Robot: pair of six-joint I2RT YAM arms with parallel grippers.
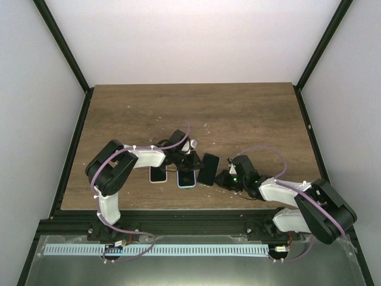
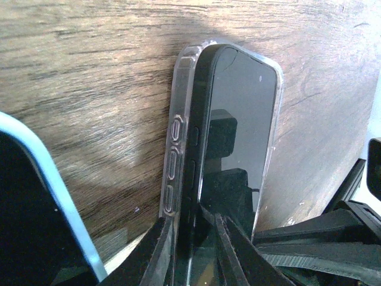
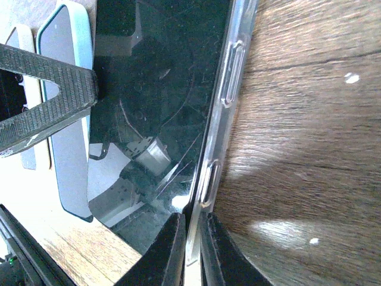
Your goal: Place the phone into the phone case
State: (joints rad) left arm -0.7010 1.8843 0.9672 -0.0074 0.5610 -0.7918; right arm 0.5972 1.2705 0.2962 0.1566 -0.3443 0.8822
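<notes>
- The left claw [image 1: 195,165], in the top view, reaches over to the left edge of the phone [image 1: 208,168], and the right claw [image 1: 221,177] comes at it from the opposite side; the phone lies on the table [image 1: 196,113] between the two arms, just right of a blue-cased phone [image 1: 186,177] and a white phone [image 1: 158,174]
- In the left wrist view the left claw [image 2: 190,225] pinches the near end of the phone [image 2: 238,131] together with the wall of the clear phone case [image 2: 175,131]; this side of the phone stands above the case wall, so I judge the squeeze is meant to push it down into the case
- In the right wrist view the right claw [image 3: 191,221] is pinching the rim of the phone case [image 3: 229,71] beside the phone [image 3: 149,89], probably to keep the case from sliding; the phone sits in the case but, I think, is not fully seated
</notes>
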